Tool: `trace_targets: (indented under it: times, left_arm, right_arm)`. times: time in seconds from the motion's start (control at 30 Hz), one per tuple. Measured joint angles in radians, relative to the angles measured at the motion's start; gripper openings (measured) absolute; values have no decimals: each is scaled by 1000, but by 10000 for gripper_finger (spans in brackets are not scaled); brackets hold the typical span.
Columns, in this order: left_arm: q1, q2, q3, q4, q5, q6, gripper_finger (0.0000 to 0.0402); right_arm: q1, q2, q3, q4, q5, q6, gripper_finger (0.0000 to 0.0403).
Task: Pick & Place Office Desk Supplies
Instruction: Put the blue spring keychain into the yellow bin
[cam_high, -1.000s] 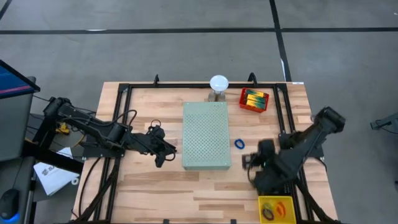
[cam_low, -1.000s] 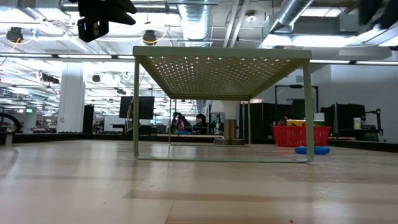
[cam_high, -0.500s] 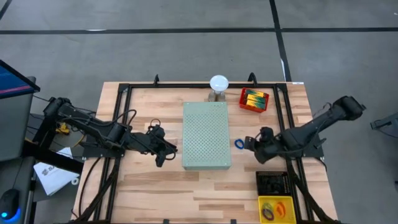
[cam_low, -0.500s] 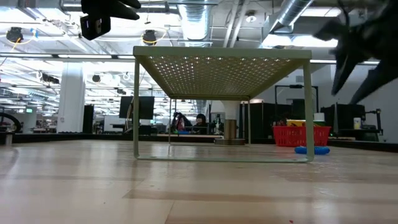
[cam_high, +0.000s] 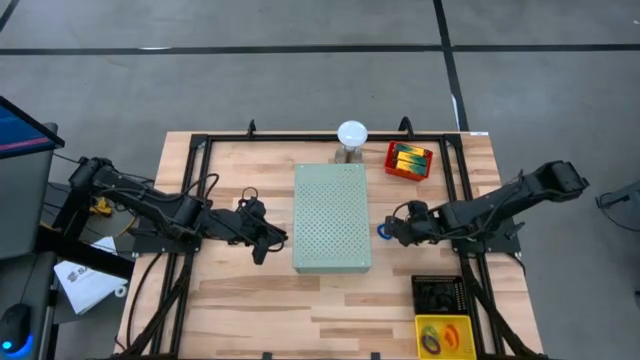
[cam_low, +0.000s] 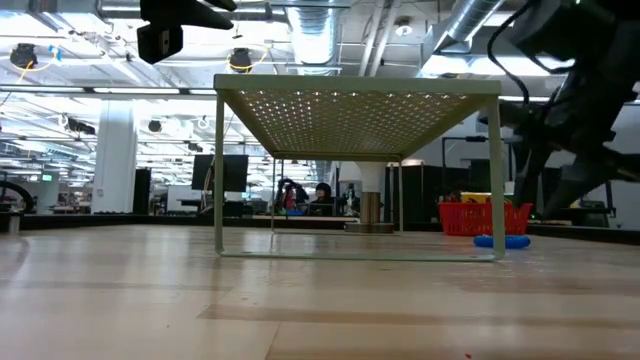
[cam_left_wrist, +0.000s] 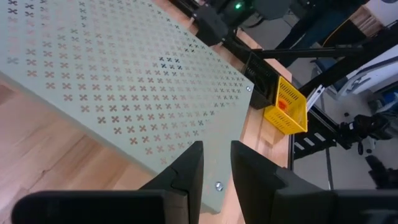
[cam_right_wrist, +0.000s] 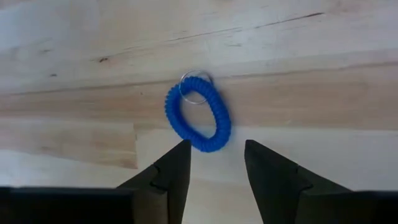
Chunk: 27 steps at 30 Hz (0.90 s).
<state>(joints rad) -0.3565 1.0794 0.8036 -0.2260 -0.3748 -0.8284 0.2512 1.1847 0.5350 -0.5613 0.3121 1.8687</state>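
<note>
Now right fingers (cam_right_wrist: 214, 171) above blue band (cam_right_wrist: 198, 112)

Open-plan lab — exposed ceiling ducts (cam_low: 330, 30), monitors (cam_low: 222, 172), seated people (cam_low: 322, 195)

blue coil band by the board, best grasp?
Come straight down with the right gripper and pinch one long side of the blue coil band. It lies flat on the table as an open oval; avoid the end with the small metal ring.
</note>
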Motion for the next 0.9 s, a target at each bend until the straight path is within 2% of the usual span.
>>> trace_targets:
  times: [0.33, 0.67, 0.9]
  left_arm:
    - [0, 0, 0, 7, 0, 0, 76]
    - [20, 0, 0, 11, 4, 0, 76]
    - [20, 0, 0, 11, 4, 0, 76]
  right_arm:
    - [-46, 2, -74, 116, -37, -43, 153]
    - [-55, 146, -66, 203, -58, -66, 148]
    - [-65, 206, -10, 154, -67, -59, 140]
